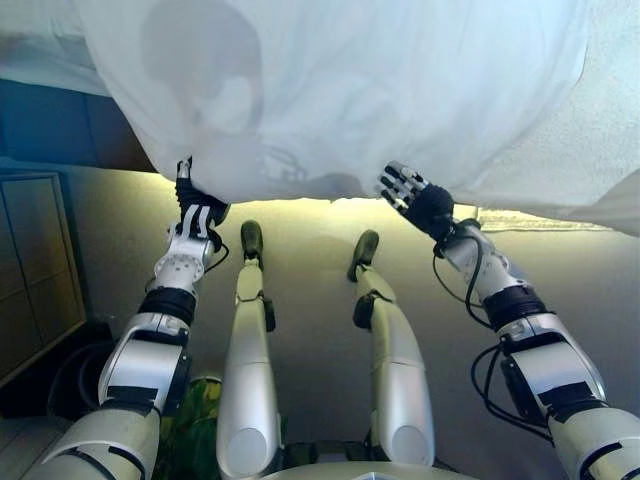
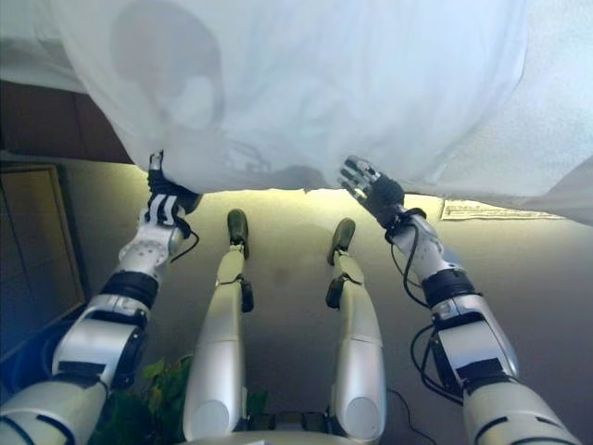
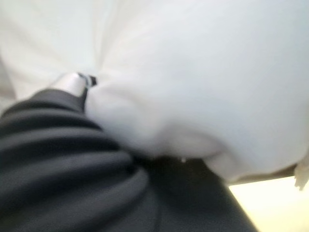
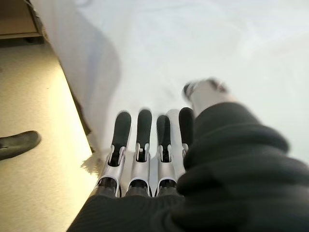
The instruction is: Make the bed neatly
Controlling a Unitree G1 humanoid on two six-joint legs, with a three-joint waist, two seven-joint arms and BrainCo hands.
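Note:
A white duvet [image 1: 340,90] covers the bed and hangs over its near edge. My left hand [image 1: 196,208] is at the duvet's lower left edge, its fingers buried in a bunched fold of the cloth; in the left wrist view the duvet [image 3: 193,96] bulges over the dark cover and one finger [image 3: 72,83] shows curled against it. My right hand [image 1: 412,196] is at the duvet's hanging edge further right, fingers [image 4: 137,133] straight and apart from the cloth, holding nothing.
A textured white bedcover [image 1: 590,150] lies under the duvet at the right. A dark wooden cabinet [image 1: 35,270] stands at the left on the beige floor [image 1: 310,250]. A green plant [image 1: 195,420] shows near the bottom left.

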